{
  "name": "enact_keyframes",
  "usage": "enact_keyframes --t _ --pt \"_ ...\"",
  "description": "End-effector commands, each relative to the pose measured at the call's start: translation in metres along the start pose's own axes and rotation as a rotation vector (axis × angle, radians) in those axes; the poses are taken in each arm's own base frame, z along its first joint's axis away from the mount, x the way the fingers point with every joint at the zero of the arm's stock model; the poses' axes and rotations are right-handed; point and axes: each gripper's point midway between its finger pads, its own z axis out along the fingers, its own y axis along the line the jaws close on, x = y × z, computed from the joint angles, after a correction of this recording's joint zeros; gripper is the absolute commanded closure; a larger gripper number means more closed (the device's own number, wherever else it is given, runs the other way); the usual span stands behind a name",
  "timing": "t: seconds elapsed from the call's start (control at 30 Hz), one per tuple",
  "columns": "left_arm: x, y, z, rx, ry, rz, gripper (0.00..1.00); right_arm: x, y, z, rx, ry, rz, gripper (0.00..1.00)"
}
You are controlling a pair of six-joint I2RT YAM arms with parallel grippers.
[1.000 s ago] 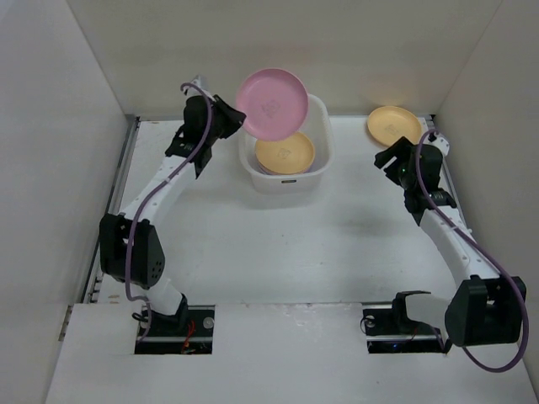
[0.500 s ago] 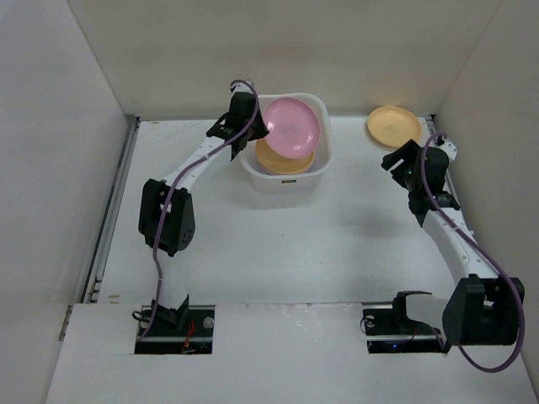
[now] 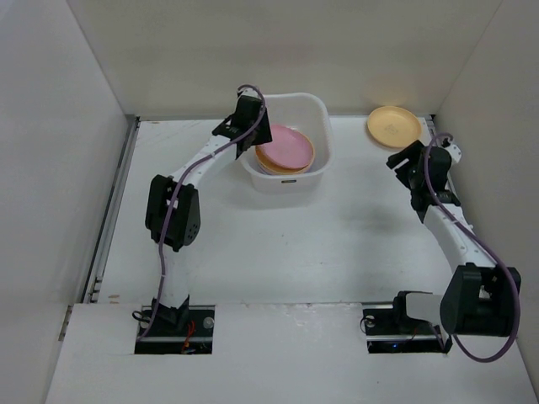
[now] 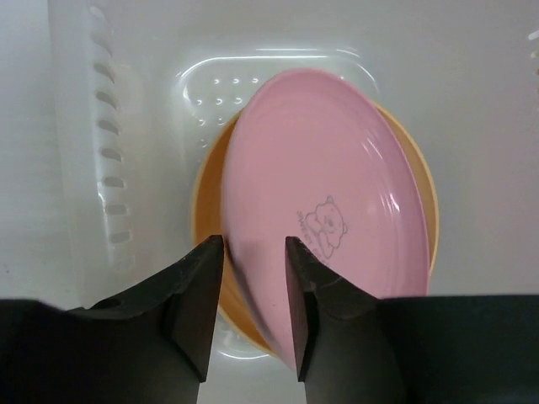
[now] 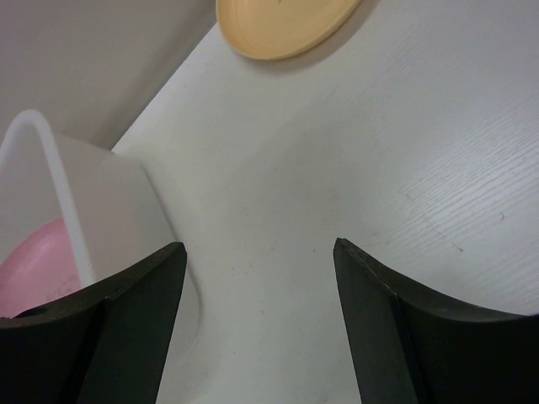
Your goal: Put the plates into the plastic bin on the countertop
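The pink plate (image 3: 289, 141) lies inside the plastic bin (image 3: 324, 109), tilted, its far side resting on an orange plate (image 3: 286, 166) that sits on a pale purple plate. From the left wrist we see the pink plate (image 4: 328, 185) face up with a small bear print (image 4: 324, 222) near its middle. The orange plate (image 4: 205, 210) shows as a crescent on either side of it. The bin's translucent wall (image 4: 126, 126) rises to the left.

The left gripper (image 4: 253, 246) hangs over the bin's left rim with the pink plate's near rim between its two dark fingers (image 4: 198, 295). The jaws stand parted, wider than the rim is thick, so we read the hold as let go. Whether a pad is touching the plate we cannot tell. In the overhead view the left gripper (image 3: 257, 137) reaches in from the bin's left side.

Another plate, the yellow-orange plate (image 3: 393, 124), lies flat on the countertop (image 3: 295, 244) in the far right corner, well apart from the bin. The right gripper (image 3: 406, 160) hovers near it, on its near side. From the right wrist its jaws (image 5: 258, 246) gape wide with only bare countertop between them, and the yellow-orange plate (image 5: 286, 21) sits beyond the fingertips. White walls (image 3: 253, 50) close in the countertop.
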Motion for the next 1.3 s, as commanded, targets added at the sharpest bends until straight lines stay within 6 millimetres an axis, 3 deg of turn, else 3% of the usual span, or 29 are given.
enact_keyframes --t 0.0,0.07,0.13,0.4,0.57,0.77,1.13,1.27 --pt "-0.037 -0.013 -0.017 0.032 -0.094 0.022 0.55 -0.013 -0.006 0.015 0.022 -0.039 0.074 0.24" --pt "-0.043 -0.019 -0.024 0.046 -0.113 0.035 0.33 -0.015 -0.018 0.03 0.052 -0.03 0.122 0.24" --pt "-0.052 -0.024 -0.035 0.051 -0.143 0.052 0.0 -0.016 -0.027 0.051 0.06 -0.003 0.188 0.24" --pt "-0.095 -0.039 -0.11 0.117 -0.308 0.046 0.0 -0.018 -0.044 0.127 0.044 0.083 0.387 0.25" --pt "-0.106 -0.026 -0.148 0.124 -0.399 0.014 0.0 -0.023 -0.045 0.167 0.037 0.112 0.457 0.26" --pt "-0.113 0.002 -0.158 0.083 -0.418 -0.012 0.0 -0.018 -0.052 0.21 0.056 0.161 0.563 0.27" --pt "-0.118 0.034 -0.156 0.039 -0.424 -0.065 0.0 -0.006 -0.054 0.256 0.076 0.213 0.646 0.3" --pt "-0.12 0.044 -0.156 0.024 -0.428 -0.079 0.0 0.0 -0.057 0.268 0.093 0.233 0.688 0.42"
